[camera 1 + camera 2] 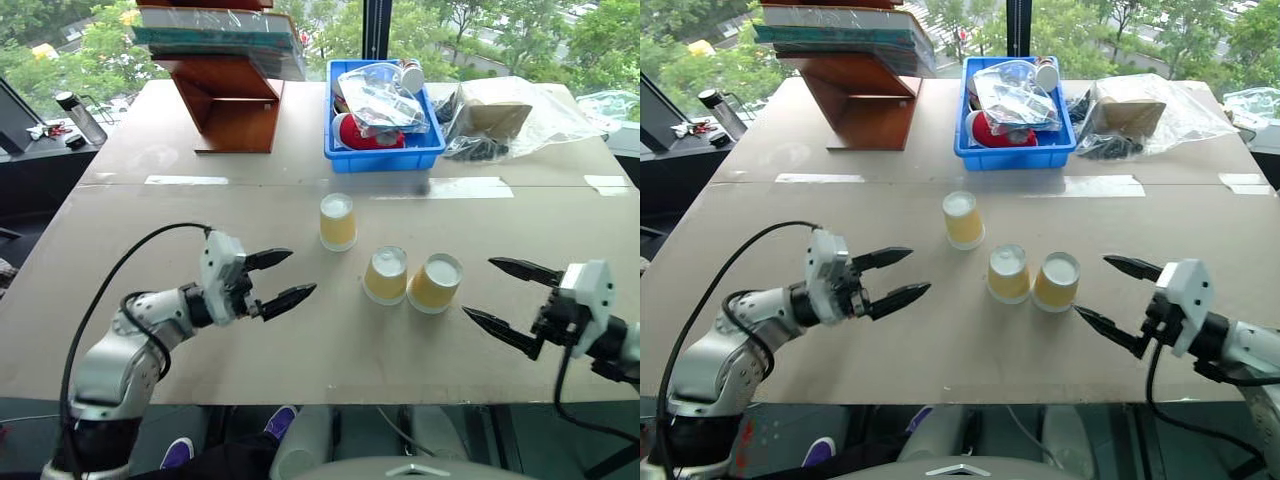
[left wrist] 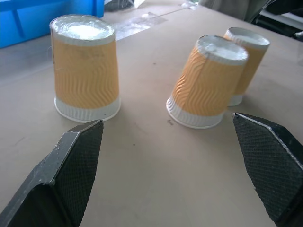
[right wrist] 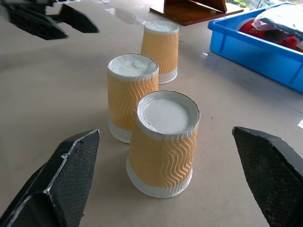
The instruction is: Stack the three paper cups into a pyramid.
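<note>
Black fingers of the left gripper stand wide apart and hold nothing, pointing across the brown table toward the cups. Ahead of its tips and a little to the far side stands the first cup, upside down with its white base up, alone and well apart from the other two. Straight ahead of the same gripper, farther along, the middle cup stands upside down too, and the third cup is just beside it, on the side toward the right gripper; in the head views the two look touching or nearly so. No cup rests on another.

The right gripper is also spread open and empty, its two black fingers aimed at the pair of cups, with the third cup nearest to its tips yet apart from them. In the right wrist view that cup sits between the two fingers' lines, the middle cup behind it, the lone cup farther on.

Beyond the cups, far from both grippers, a blue bin holds bagged clutter. Beside it lies a clear plastic bag, and a wooden stand carries books.
</note>
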Action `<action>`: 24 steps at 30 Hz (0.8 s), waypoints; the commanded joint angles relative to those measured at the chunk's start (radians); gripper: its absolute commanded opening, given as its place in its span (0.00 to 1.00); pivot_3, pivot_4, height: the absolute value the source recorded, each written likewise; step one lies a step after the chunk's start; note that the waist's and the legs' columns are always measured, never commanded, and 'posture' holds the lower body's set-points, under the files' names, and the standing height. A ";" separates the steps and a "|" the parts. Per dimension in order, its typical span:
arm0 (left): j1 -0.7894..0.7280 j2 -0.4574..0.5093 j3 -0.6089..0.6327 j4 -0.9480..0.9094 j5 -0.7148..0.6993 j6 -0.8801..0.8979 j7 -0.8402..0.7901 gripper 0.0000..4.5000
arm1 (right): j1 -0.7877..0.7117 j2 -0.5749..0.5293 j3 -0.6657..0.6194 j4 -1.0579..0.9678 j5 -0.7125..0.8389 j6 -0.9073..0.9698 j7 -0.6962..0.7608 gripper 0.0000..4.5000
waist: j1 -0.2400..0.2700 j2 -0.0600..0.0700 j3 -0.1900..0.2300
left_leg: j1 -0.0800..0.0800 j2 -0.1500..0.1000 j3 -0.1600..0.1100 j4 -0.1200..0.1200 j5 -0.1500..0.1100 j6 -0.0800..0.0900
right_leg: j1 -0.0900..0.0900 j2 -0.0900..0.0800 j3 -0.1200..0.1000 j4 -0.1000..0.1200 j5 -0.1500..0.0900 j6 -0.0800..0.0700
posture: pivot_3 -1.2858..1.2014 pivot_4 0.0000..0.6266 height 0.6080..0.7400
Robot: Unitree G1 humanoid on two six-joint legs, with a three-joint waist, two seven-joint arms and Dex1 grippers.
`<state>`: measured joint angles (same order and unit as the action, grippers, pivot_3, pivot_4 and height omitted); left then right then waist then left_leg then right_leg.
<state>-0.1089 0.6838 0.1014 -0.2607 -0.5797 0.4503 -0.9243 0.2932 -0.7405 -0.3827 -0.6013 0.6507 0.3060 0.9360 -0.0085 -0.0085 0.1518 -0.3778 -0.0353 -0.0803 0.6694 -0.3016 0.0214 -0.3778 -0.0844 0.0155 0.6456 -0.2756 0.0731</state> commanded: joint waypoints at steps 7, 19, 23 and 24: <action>-0.307 -0.020 -0.099 0.289 0.111 0.039 -0.008 1.00 | 0.005 -0.031 -0.131 -0.153 0.228 0.074 -0.025 0.99 | -0.004 -0.001 0.000 | 0.000 0.000 0.000 0.000 0.000 0.000 | -0.001 0.000 0.000 0.001 0.000 0.000 | 0.52 0.24 1.00; -0.491 -0.114 -0.158 0.469 0.188 -0.001 -0.052 1.00 | 0.129 0.004 -0.156 -0.230 0.196 0.063 -0.085 0.99 | -0.002 -0.003 0.000 | -0.001 -0.002 -0.002 0.002 0.000 0.000 | 0.000 -0.001 -0.002 0.002 0.000 0.000 | 0.52 0.24 1.00; -0.538 -0.143 -0.162 0.530 0.229 -0.022 -0.037 1.00 | 0.142 0.012 -0.152 -0.240 0.187 0.059 -0.096 0.99 | -0.004 -0.003 0.000 | -0.001 -0.002 -0.001 0.002 0.000 0.000 | 0.000 -0.001 -0.001 0.002 0.000 0.000 | 0.52 0.24 1.00; -0.549 -0.151 -0.164 0.545 0.239 -0.028 -0.035 1.00 | 0.145 0.014 -0.150 -0.243 0.186 0.060 -0.100 0.99 | -0.004 -0.003 0.000 | -0.001 -0.002 -0.001 0.002 0.000 0.000 | 0.000 -0.001 -0.001 0.002 0.000 0.000 | 0.52 0.24 1.00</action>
<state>-0.6355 0.5323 -0.0631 0.2808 -0.3548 0.4490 -0.9618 0.4356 -0.7318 -0.5116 -0.8086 0.8340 0.3837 0.8430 -0.0127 -0.0112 0.1516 -0.3790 -0.0380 -0.0816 0.6718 -0.3014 0.0213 -0.3783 -0.0849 0.0144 0.6475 -0.2755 0.0735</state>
